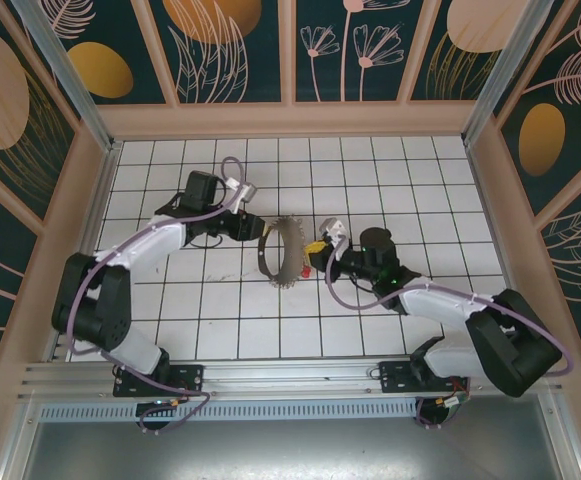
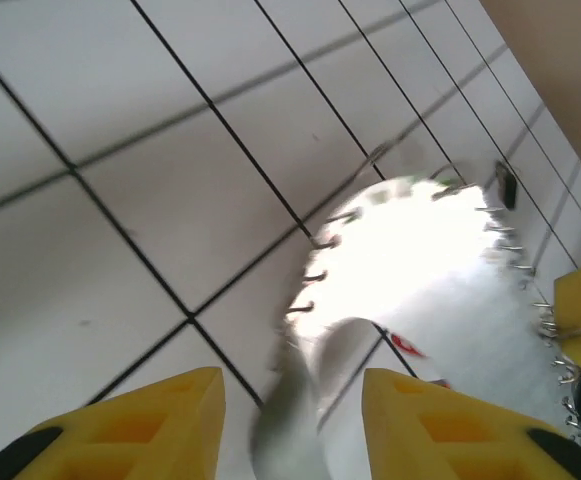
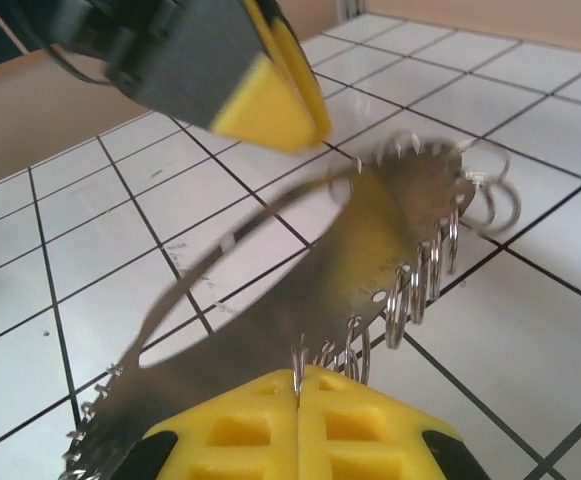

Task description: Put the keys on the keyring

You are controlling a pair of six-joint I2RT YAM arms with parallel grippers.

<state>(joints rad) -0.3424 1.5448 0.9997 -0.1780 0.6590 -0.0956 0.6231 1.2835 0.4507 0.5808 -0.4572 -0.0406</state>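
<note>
On the white tiled desk [image 1: 370, 310] with black grout lines, the large thin silvery metal keyring [image 1: 263, 258] is held tilted in the air by the right gripper at the middle of the top view, between the two arms' tips. The left gripper [image 1: 253, 228] sits at the keyring's upper left edge. In the left wrist view its yellow fingers [image 2: 150, 430] are spread at the bottom of the frame, and the blurred band of the keyring [image 2: 410, 240] rises through the gap, touching neither as far as shows. The right gripper [image 1: 317, 250] is just right of the hoop. In the right wrist view, at bottom centre, the right gripper [image 3: 298, 420] has its yellow pads pressed together, and a thin metal sliver sticks up from the seam; it belongs to the keyring. There the keyring [image 3: 370, 260] fills the middle of the frame, tilted, with small silvery split rings [image 3: 425, 280] hanging along its right rim and one yellow pad of the left gripper [image 3: 270, 105] over its top edge. A small red-headed key [image 1: 306, 267] shows just at the hoop's lower right, and as a red speck [image 2: 410, 346] in the left wrist view; whether it lies on the desk is unclear
</note>
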